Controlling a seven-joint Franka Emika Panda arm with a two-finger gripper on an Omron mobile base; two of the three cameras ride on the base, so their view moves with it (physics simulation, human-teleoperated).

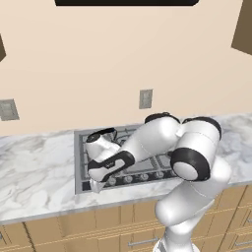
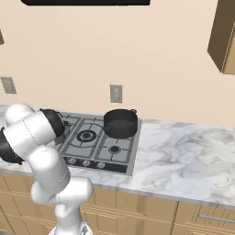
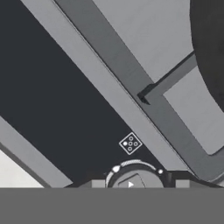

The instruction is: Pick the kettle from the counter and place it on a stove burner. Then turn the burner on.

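1. The kettle sits on the front left corner of the steel cooktop, over a stove burner, its black arched handle showing above the rounded grey body beside the robot's white forearm.

2. The gripper hangs low over the cooktop's front left edge, right at the row of knobs. Whether its jaws are spread or pressed together cannot be told; they hold nothing that shows.

3. From the hand, a round knob lies directly below on the black control strip, with grey grate bars crossing the steel plate beyond.

4. By this layout, the placing looks done and the burner's knob is the step in hand.

5. The kettle appears rigid and smooth, likely light if empty, and slippery on its curved metal sides; the arched handle is the sound place to take hold. The knob, small and round, probably wants a firm pinch across its width before any twist.

6. No brand or readable writing shows. A small diamond mark with five dots beside the knob seemingly indicates which burner it governs.

7. A black pot occupies the cooktop's rear right; the marbled counter stretches off to the right.
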